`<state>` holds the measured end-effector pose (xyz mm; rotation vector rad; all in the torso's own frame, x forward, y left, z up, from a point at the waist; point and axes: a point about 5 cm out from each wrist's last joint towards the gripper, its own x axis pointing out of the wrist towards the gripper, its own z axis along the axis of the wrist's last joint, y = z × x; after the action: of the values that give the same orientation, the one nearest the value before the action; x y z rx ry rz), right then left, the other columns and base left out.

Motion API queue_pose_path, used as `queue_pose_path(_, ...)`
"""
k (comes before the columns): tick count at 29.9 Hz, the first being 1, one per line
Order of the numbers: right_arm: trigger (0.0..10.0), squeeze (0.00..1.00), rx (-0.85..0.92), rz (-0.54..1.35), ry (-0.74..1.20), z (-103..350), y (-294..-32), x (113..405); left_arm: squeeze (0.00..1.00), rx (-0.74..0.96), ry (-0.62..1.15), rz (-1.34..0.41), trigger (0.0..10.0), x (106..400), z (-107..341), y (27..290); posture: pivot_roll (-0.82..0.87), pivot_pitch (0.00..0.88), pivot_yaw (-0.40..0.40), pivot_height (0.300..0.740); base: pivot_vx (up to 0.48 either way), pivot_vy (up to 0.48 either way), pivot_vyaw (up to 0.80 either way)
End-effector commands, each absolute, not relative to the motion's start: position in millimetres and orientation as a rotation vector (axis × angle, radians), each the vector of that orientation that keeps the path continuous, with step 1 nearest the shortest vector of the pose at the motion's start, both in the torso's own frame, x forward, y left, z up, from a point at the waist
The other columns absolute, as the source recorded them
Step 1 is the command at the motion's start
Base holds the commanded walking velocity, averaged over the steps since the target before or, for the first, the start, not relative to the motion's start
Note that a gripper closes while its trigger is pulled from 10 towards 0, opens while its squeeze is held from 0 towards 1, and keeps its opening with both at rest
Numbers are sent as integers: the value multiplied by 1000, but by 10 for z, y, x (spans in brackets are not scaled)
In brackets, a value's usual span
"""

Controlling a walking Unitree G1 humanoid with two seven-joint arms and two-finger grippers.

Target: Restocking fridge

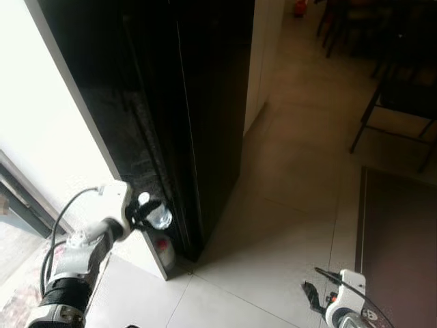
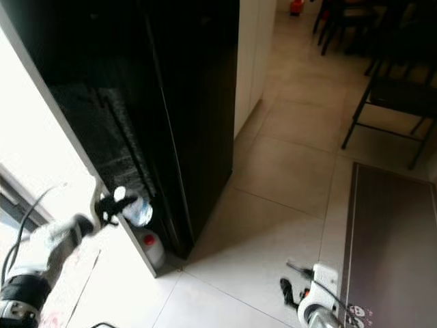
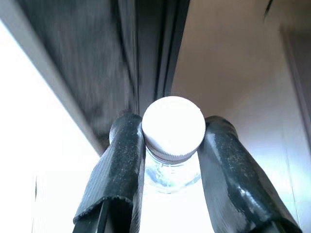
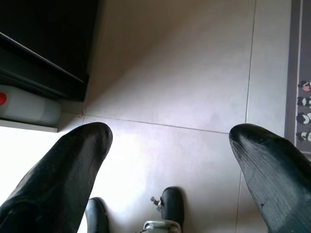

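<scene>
1. Head views: left pincer (image 1: 145, 210) grasps a clear bottle (image 1: 160, 217) beside the black fridge (image 1: 198, 102); a white jug (image 2: 151, 249) stands below.
2. Left wrist: fingers (image 3: 121, 165) clamp under its white cap (image 3: 173, 127); no label readable.
3. Right wrist: right pincer (image 4: 170, 145) spread over the floor (image 4: 180, 73).

1 clear water bottle (image 3: 172, 145) with 1 white cap (image 3: 173, 127), 1 white jug (image 4: 30, 107) with a red cap on the floor, 1 black fridge (image 1: 184, 89), 1 grey mat (image 2: 386, 239), 2 grippers (image 1: 145, 212) (image 4: 170, 141), 2 dark chair frames (image 1: 399, 116) (image 2: 341, 20).
</scene>
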<state>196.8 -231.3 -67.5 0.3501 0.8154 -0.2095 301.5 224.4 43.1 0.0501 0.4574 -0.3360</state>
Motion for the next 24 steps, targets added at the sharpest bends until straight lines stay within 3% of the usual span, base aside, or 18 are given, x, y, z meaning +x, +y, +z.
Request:
queue_pose_path(1,10000,0,347,-245,845,-712,-2328,1901,0,58,493,-323,10000,2946,312,2268,24,0,-4,740,0,0,0)
queue_pose_path(8,10000,0,320,-329,863,-741,-2377,1833,0,74,642,-131,10000,2673,-115,2329,15,0,-4,740,0,0,0)
queue_pose_path(13,10000,0,219,-172,892,-769,-2146,1876,0,57,703,-57,10000,2554,-253,2340,12,0,-9,740,0,0,0)
queue_pose_path(18,10000,0,291,-227,877,-795,-2072,1850,0,43,747,-23,10000,2462,-364,2266,20,0,-10,740,0,0,0)
queue_pose_path(24,10000,0,398,-386,840,-799,-2202,1789,0,51,792,-41,10000,2358,-458,2214,16,0,-1,740,0,0,0)
